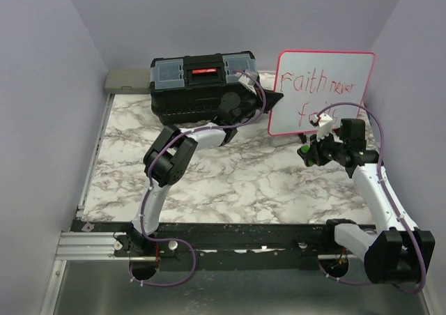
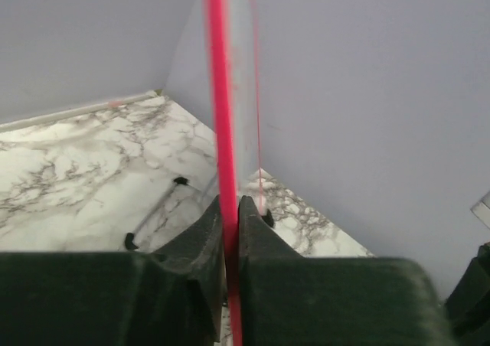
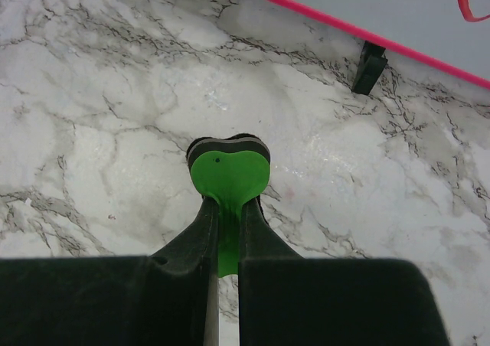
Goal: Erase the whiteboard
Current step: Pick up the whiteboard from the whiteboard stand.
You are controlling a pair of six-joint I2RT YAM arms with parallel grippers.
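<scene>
Standing upright at the far right of the marble-patterned table [image 1: 230, 179] is the whiteboard [image 1: 322, 92], a white rectangle with a thin pink-red rim, facing the arms and set close to the back wall. Red handwriting covers it. The top line seems to read "Faith never", while the word below is partly hidden behind the right arm and hard to make out.

The left gripper [image 1: 273, 97] reaches in from the left, and its jaws are closed tight on the board's left edge. In the left wrist view the red rim [image 2: 220, 116] runs straight up from between the two black fingers [image 2: 205, 235].

The right gripper [image 1: 306, 150] hovers low over the table just in front of the board's lower edge. It is clamped on a green eraser [image 3: 228, 176], heart-shaped with a dark pad on its underside. In the right wrist view one small black foot [image 3: 370, 66] of the board rests on the marble.

A black toolbox [image 1: 202, 85] sits at the back of the table, to the left of the board.
</scene>
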